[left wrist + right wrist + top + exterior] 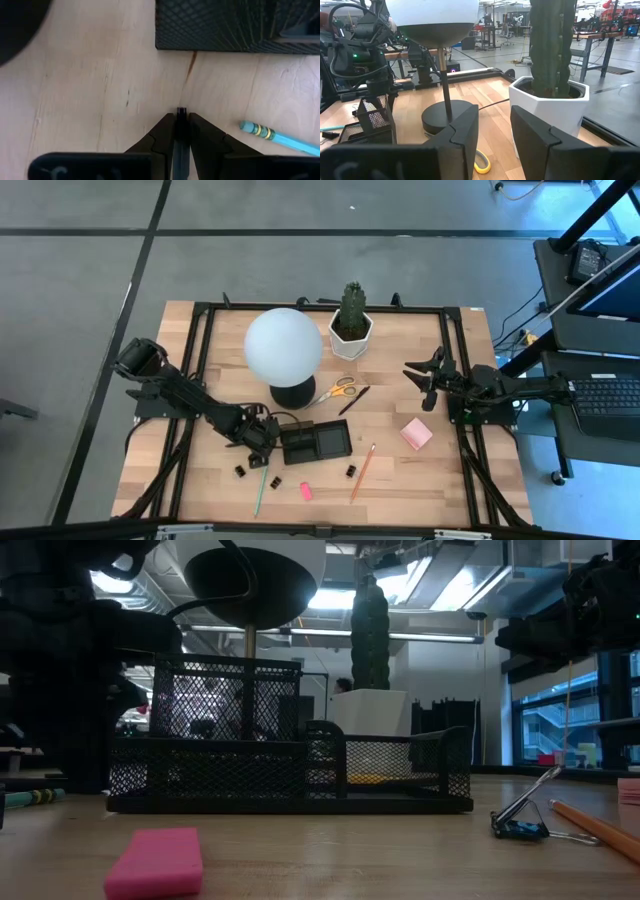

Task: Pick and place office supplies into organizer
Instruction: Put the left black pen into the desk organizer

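**Currently: left gripper clamped on a thin dark item beside the organizer**

Left gripper (262, 432) sits low over the worktop, just beside the left end of the organizer (314, 442). Its wrist view shows the two fingers (159, 134) pinched onto a slim dark upright piece (181, 116); what that piece is cannot be told. The mesh wall of the organizer lies just ahead of the fingertips, apart from them.

Right gripper (428, 380) hovers near the right edge of the worktop, well apart from the organizer. Its fingers (465, 127) stand parted with nothing between them, facing the potted cactus (351, 320) and the globe lamp (284, 347).

Supplies on the worktop:
- Green pencil (260, 488) lies near the front edge, just below the left gripper.
- Pink eraser (305, 491) lies near the front edge, in front of the organizer.
- Orange pencil (362, 472) lies slantwise to the right of the organizer.
- Binder clips: one (241, 470) front-left of the organizer, one (276, 480) beside the green pencil, one (351, 471) touching or just beside the orange pencil.
- Pink sticky-note pad (416, 434) lies toward the right edge.
- Yellow-handled scissors (335, 390) and a black pen (354, 400) lie between the lamp base and the cactus pot, behind the organizer.
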